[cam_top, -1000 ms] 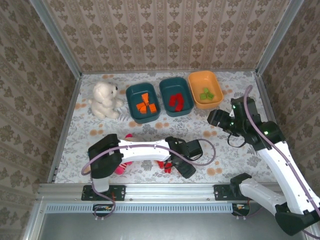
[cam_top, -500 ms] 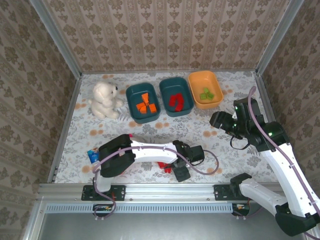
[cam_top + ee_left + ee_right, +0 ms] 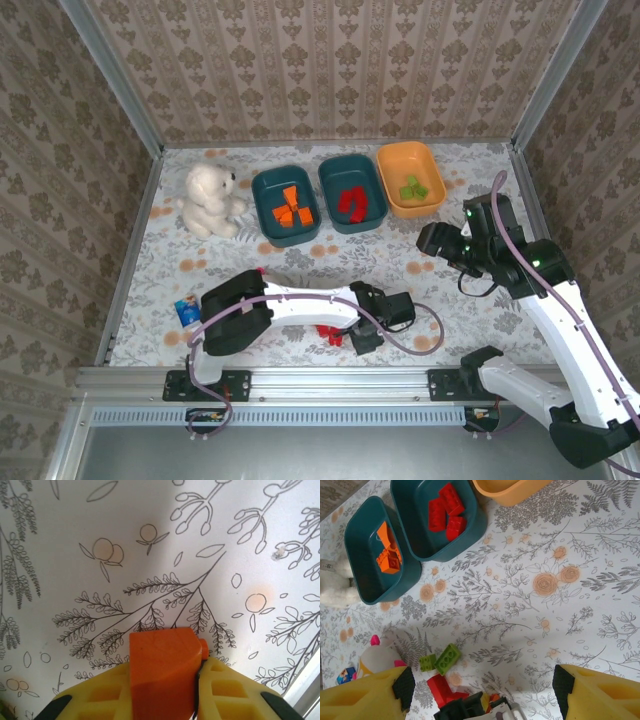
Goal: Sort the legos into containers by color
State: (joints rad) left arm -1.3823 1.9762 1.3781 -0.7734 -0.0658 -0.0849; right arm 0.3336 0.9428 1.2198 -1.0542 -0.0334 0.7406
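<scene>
the orange brick (image 3: pixel 162 655) in my left wrist view is hard plastic, smooth with a dull satin face. the fingers (image 3: pixel 235 692) of the left gripper (image 3: pixel 167 669) look like moulded yellow plastic, matt and ribbed. the table cover (image 3: pixel 150 540) is flat, matt and printed; cloth or paper, i cannot tell. the teal bins (image 3: pixel 412 575) are smooth plastic with a faint sheen. the white dog (image 3: pixel 210 200) is fuzzy plush. the frame rail (image 3: pixel 300 380) is brushed metal.

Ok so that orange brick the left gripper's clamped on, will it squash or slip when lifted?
Probably stiff: the orange brick shows crisp, undented edges in the shut left gripper. Likely light, being a small plastic piece. Its smooth faces might slip slightly.
</scene>
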